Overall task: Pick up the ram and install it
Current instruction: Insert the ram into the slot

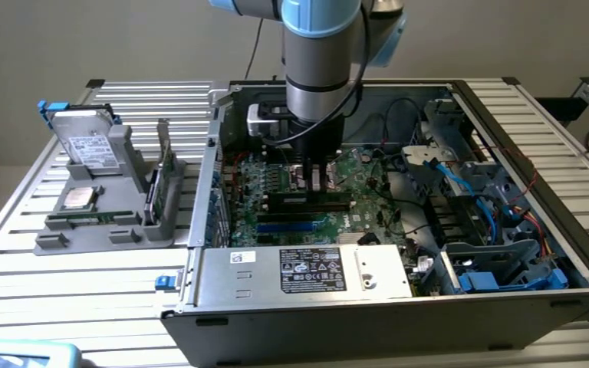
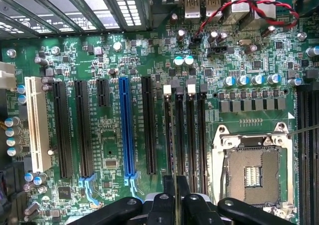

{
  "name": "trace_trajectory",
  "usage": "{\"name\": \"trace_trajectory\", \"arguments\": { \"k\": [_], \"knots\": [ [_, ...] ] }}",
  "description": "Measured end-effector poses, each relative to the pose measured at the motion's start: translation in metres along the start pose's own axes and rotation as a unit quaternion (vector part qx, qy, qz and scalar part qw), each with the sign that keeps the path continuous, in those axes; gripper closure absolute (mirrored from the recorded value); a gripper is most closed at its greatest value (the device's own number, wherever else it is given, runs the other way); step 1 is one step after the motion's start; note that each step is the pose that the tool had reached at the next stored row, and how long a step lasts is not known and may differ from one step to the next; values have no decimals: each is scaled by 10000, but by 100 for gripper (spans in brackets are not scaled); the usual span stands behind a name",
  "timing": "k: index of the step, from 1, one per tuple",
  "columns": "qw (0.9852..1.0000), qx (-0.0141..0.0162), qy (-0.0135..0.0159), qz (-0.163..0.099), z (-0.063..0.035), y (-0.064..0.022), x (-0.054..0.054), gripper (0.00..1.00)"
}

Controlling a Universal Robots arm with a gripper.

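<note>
Well, at the exterior view's left a grey holder (image 1: pixel 110 230) sits on the slatted worktop (image 1: pixel 28 261) with the silver drive (image 1: pixel 88 142) and the processor chip (image 1: pixel 77 198) in it. To its right is the open computer case (image 1: pixel 376 326), and the arm reaches down into it.

The fingers (image 2: pixel 167 200) are drawn nearly together. As far as I can judge they are clamped on the ram (image 1: pixel 305 201), the dark bar directly under them. It stands on edge just above the motherboard (image 2: pixel 109 150), its lower edge pointing down at the board. Its long axis runs across the exterior view from left to right.

From the wrist view that axis looks parallel to the black memory slots (image 2: pixel 182 135), which lie just beside the empty processor socket (image 2: pixel 251 170). I cannot tell whether the ram touches a slot.
</note>
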State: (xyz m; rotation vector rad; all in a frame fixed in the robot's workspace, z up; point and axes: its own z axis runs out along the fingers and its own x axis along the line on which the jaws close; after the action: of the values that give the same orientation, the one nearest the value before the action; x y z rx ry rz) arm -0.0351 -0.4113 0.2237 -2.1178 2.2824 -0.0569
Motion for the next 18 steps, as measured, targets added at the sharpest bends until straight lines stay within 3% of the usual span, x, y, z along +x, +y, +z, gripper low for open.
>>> {"name": "trace_trajectory", "arguments": {
  "k": [7, 18],
  "knots": [
    [10000, 7, 20, -2, 20, 24, 0, 85],
    [10000, 10, 17, -3, 32, 25, -1, 85]
  ]
}}
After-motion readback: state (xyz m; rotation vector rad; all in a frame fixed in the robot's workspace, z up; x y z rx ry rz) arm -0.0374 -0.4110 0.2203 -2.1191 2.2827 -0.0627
